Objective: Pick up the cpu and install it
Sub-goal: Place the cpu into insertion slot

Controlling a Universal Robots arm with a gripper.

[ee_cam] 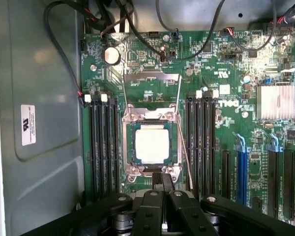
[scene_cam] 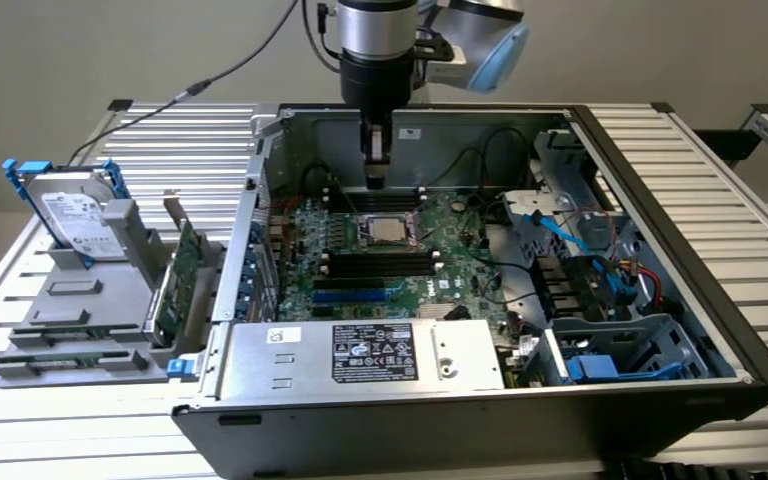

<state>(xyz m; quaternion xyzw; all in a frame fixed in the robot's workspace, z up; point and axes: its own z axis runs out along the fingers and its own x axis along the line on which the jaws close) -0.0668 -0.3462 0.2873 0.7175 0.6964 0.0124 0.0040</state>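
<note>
The cpu [scene_cam: 384,229] [ee_cam: 151,146], a small square chip with a dull silver top, lies flat in the socket in the middle of the green motherboard [scene_cam: 418,275] inside the open computer case. The socket's metal load frame [ee_cam: 152,81] is swung open beside it. My gripper [scene_cam: 376,178] [ee_cam: 162,180] hangs a little above the board, near the socket. Its fingers are shut together with nothing between them, and they do not touch the chip.
Black memory slots [ee_cam: 104,142] flank the socket on both sides. A silver heat sink [ee_cam: 278,101], cables [ee_cam: 64,54] and the case walls [scene_cam: 651,180] crowd the board. At the exterior view's left a hard drive in a blue frame [scene_cam: 71,210] and a green circuit card [scene_cam: 177,275] stand in a grey rack.
</note>
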